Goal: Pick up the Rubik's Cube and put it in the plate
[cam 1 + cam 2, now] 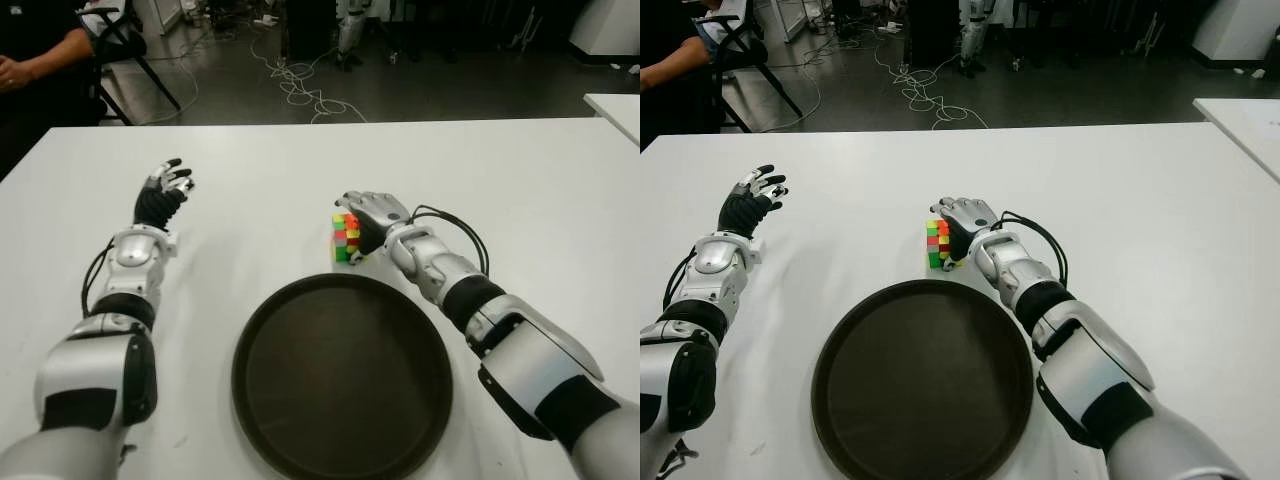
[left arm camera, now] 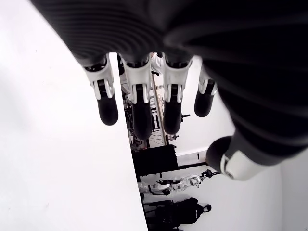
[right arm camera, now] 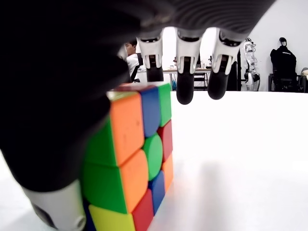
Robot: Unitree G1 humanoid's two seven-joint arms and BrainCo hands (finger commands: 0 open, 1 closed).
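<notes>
Right hand (image 1: 372, 215), fingers unclenched, hovers just beside the cube (image 1: 346, 238) at the plate's (image 1: 300, 310) twelve o'clock; left hand (image 1: 165, 190) released; cube looks light, rigid, smooth-faced, best pinched across opposite faces.

A wide white worktop (image 1: 300, 170) fills the foreground. Beyond its far edge lies a dark grey floor (image 1: 450, 85) strewn with loose white cables (image 1: 300, 85). At the far left a seated person (image 1: 35, 60) shows beside a black folding chair (image 1: 125, 45). Another white table (image 1: 615, 108) edges in at the right.
</notes>
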